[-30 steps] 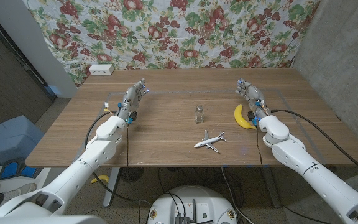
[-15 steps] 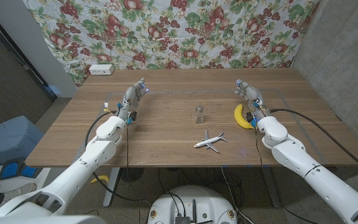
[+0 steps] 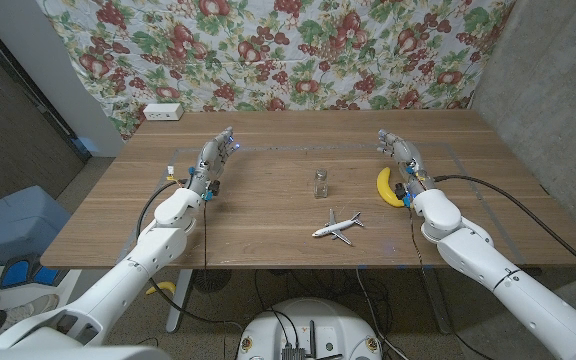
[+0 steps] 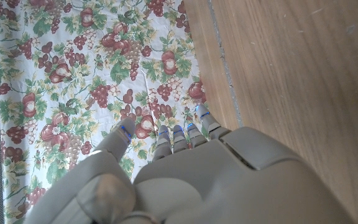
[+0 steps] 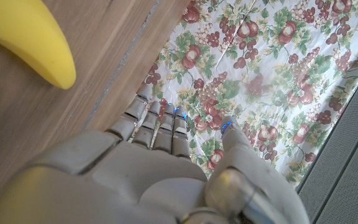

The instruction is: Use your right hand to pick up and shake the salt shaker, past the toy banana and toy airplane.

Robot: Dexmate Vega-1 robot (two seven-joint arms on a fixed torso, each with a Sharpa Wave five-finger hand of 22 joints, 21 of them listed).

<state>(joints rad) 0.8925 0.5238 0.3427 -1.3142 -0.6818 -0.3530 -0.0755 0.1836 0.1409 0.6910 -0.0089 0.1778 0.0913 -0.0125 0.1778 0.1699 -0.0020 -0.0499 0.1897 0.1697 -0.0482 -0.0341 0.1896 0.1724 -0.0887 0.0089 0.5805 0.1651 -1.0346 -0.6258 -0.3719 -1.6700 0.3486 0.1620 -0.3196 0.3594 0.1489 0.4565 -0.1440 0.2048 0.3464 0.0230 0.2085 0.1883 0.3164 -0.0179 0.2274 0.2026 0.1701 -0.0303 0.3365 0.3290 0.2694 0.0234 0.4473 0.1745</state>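
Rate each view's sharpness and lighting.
Head view: evenly lit and sharp; salt shaker, toy airplane and toy banana cast faint shadows. Left wrist view: left hand soft, wood grain crisp. Right wrist view: right hand blurred up close.

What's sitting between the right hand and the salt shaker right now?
The banana lies on the table just inboard of the right hand, roughly on the line toward the shaker. The airplane sits nearer the robot than the shaker, off that line. Reaching over or behind the banana looks workable.
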